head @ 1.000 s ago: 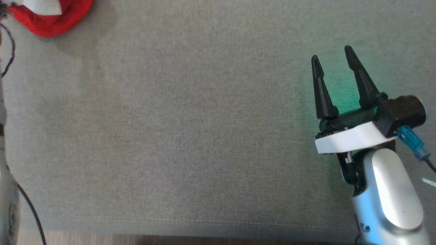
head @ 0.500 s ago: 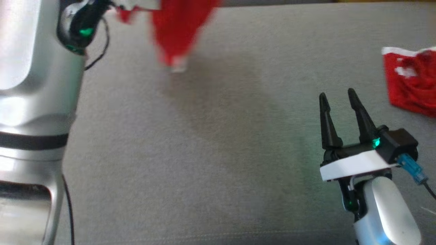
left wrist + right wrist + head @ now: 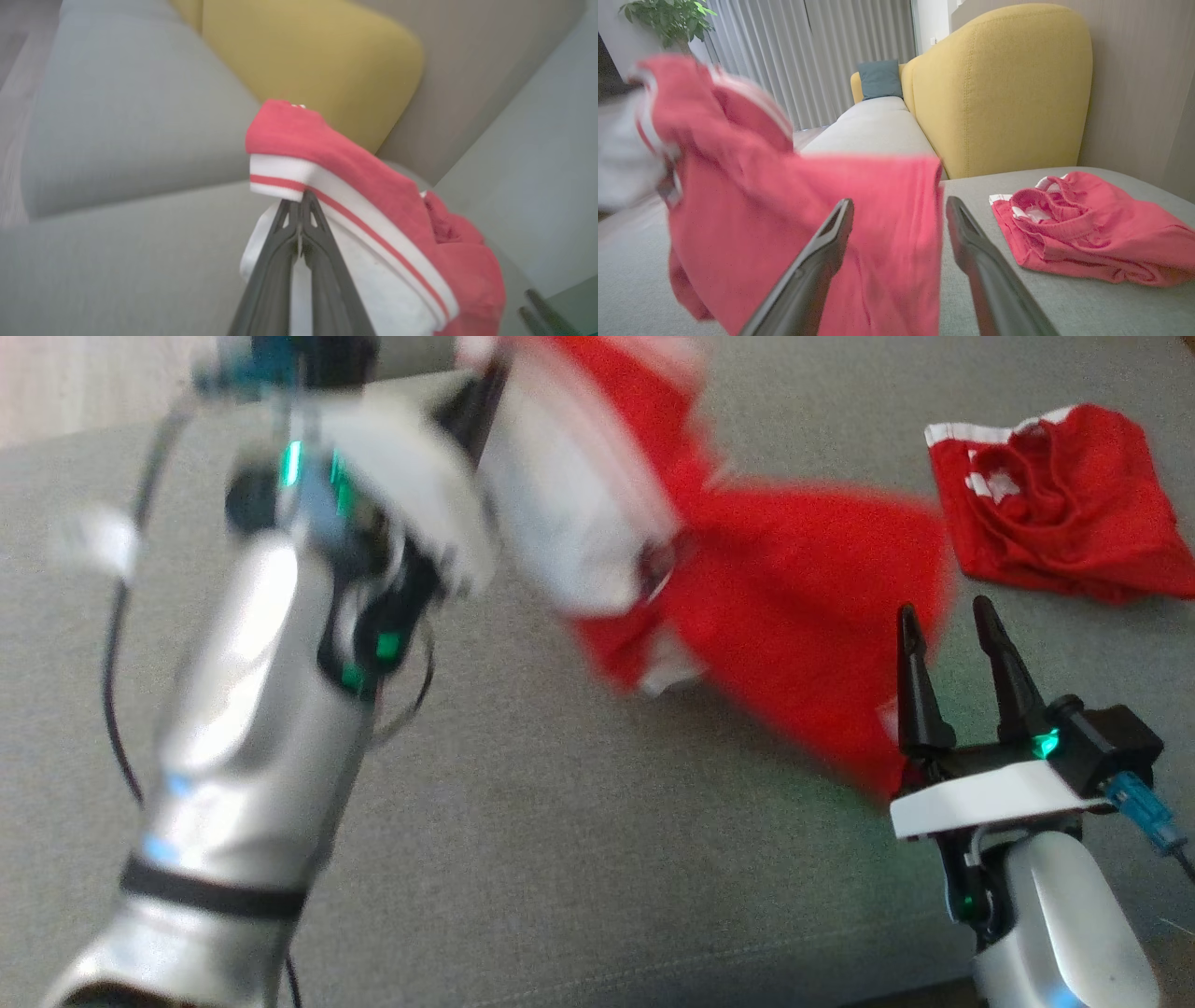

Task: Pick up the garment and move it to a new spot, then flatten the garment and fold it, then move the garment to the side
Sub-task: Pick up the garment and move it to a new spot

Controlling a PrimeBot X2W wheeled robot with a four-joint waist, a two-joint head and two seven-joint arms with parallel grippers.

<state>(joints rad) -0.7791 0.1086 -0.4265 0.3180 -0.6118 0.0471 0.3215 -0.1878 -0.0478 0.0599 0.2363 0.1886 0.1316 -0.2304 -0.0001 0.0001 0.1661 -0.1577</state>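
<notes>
Held aloft over the grey sofa (image 3: 560,859): the garment (image 3: 803,616), red with a white lining, pinched at its white-and-red striped band by the left end effector (image 3: 300,205), both dark fingers (image 3: 268,280) pressed together on the cloth. Long axis, in the head view, from the pinched band at upper left down to lower right; free end pointing toward the right end effector (image 3: 943,616) and reaching just beside its fingertips, touching or not impossible to tell through the blur. In the right wrist view, spread broad and smeared with motion, behind and left of those fingers. Right end effector spread wide, holding nothing, low at the right over the sofa. Counted: two red garments, namely the held one and a second garment (image 3: 1055,504) lying crumpled on the sofa at far right, apart from the first; two end effectors, two fingers each; one yellow backrest (image 3: 999,84) behind; one blue pillow (image 3: 879,78); one plant (image 3: 668,18). Against half a second ago: then a narrow red strip dangling at top centre, now swung out wide toward the right; left arm (image 3: 252,728) then upright at the left edge, now leaning in toward the middle; second garment higher and further in from the right edge, along with a shift of the whole picture, so a camera move; right end effector much as before, spread the same.
</notes>
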